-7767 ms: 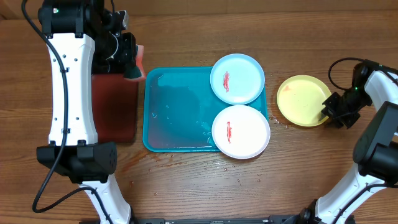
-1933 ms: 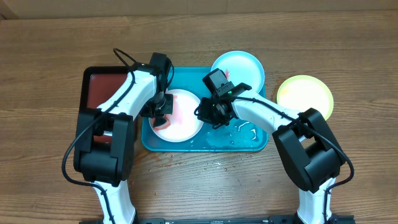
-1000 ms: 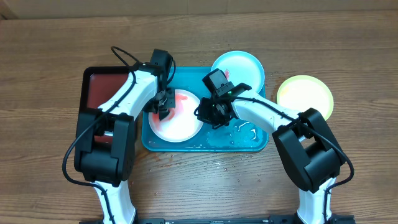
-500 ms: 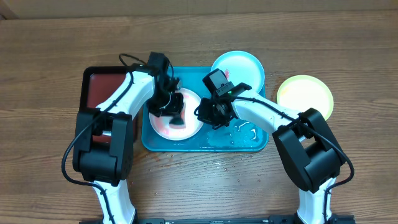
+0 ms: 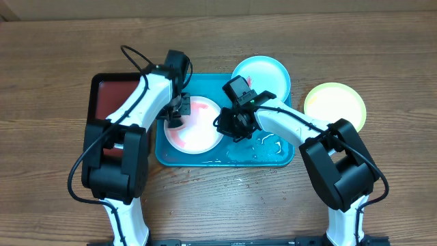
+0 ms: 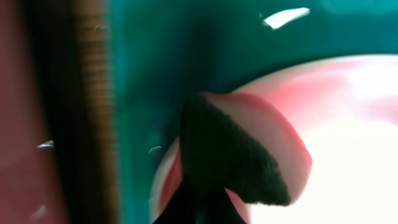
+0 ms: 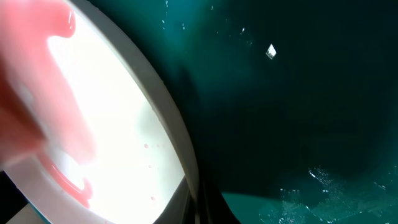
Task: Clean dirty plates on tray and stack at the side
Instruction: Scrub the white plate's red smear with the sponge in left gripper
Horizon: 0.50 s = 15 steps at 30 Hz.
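Overhead, the white plate [image 5: 198,133] lies in the left half of the turquoise tray [image 5: 273,156], its face washed with pink smear. The right gripper [image 5: 227,128] sits at the plate's 3 o'clock and appears pinched narrow on the rim, probably to stop the plate sliding on the wet tray. The left gripper [image 5: 175,113], at the plate's 10 o'clock, is closed on a sponge [image 6: 239,155] whose dark scouring face presses on the rim, well placed for scrubbing. The light blue plate [image 5: 268,80] waits at the tray's 1 o'clock corner. The yellow-green plate [image 5: 334,106] rests off the tray at 3 o'clock, likely the base of the stack. A dark red tray [image 5: 108,96] lies at 9 o'clock.
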Available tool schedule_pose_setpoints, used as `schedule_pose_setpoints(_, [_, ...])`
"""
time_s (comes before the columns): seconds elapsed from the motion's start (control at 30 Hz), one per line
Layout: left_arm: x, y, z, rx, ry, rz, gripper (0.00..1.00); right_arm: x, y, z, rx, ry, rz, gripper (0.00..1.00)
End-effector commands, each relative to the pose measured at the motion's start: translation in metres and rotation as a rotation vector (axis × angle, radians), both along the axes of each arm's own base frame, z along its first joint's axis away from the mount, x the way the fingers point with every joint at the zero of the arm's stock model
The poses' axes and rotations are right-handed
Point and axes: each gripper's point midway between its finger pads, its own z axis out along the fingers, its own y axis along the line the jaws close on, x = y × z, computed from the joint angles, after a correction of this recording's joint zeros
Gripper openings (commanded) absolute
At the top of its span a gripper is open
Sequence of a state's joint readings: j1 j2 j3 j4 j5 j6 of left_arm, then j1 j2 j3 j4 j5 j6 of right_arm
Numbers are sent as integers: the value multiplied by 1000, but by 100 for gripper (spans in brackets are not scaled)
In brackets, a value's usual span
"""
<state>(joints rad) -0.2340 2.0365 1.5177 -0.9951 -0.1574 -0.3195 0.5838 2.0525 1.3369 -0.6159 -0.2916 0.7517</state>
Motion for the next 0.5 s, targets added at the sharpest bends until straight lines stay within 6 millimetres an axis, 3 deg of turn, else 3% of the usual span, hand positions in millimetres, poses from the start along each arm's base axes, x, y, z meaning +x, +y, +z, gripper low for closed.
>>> schedule_pose_setpoints(0.0, [38, 20, 50, 107, -139, 72, 4, -6, -11, -21, -59, 40, -9, 4])
schedule_pose_setpoints(0.1, [48, 17, 83, 93, -176, 74, 4, -7, -11, -21, -61, 43, -9, 4])
schedule_pose_setpoints(0.23, [48, 13, 113, 66, -182, 64, 4, -8, -13, -21, -64, 46, -6, 4])
schedule_pose_setpoints(0.37, [40, 2, 124, -9, -139, 3, 4, -6, -14, -11, -71, 35, 33, 4])
schedule_pose_setpoints(0.47, [28, 1, 120, -64, -72, -18, 4, 4, -28, 14, -178, -35, 62, 4])
